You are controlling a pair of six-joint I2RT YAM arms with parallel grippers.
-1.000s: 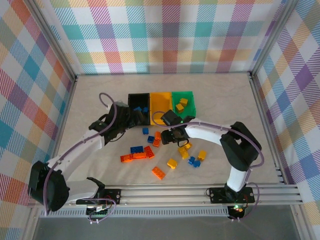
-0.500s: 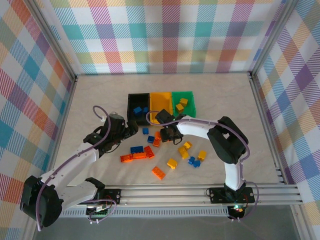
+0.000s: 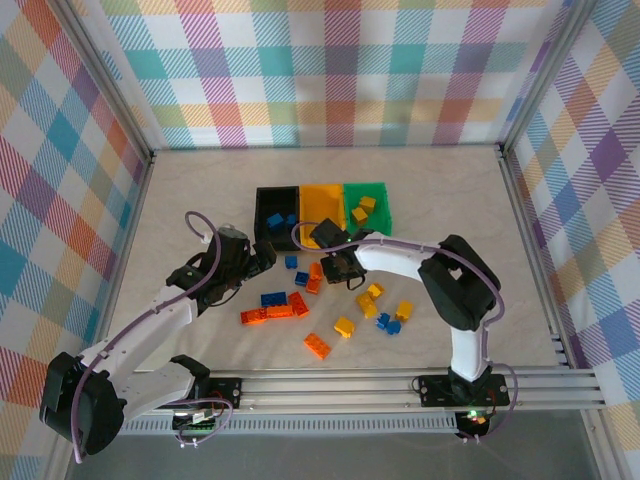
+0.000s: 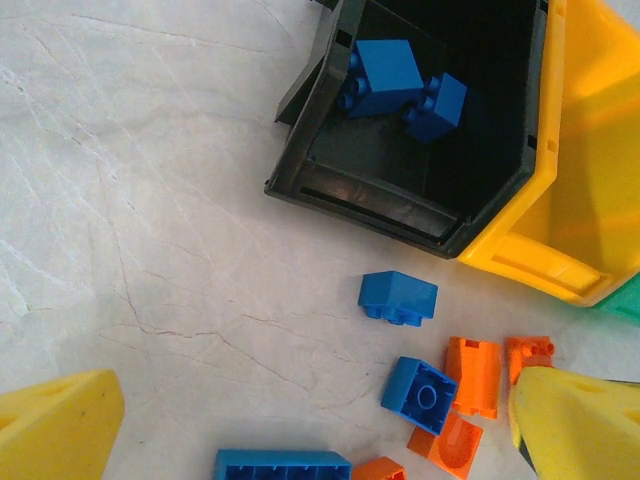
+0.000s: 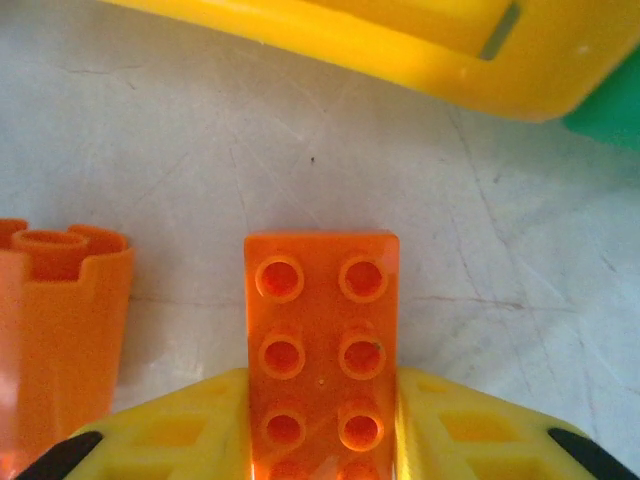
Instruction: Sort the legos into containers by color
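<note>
Three joined containers stand in a row: black, yellow-orange and green. Two blue legos lie in the black one, and yellow legos in the green one. My right gripper is low over the table just in front of the yellow-orange bin. It is shut on an orange brick, studs up, with a finger on each side. My left gripper stands open near the black bin's front left. Below it lie blue bricks and orange ones.
Loose legos are scattered in front of the bins: a long blue one, orange ones, yellow ones. An orange rounded piece lies just left of the held brick. Plaid walls enclose the table.
My right gripper has closed on the orange brick. The left arm drew back from the black bin toward the near left, then held still, still open.
</note>
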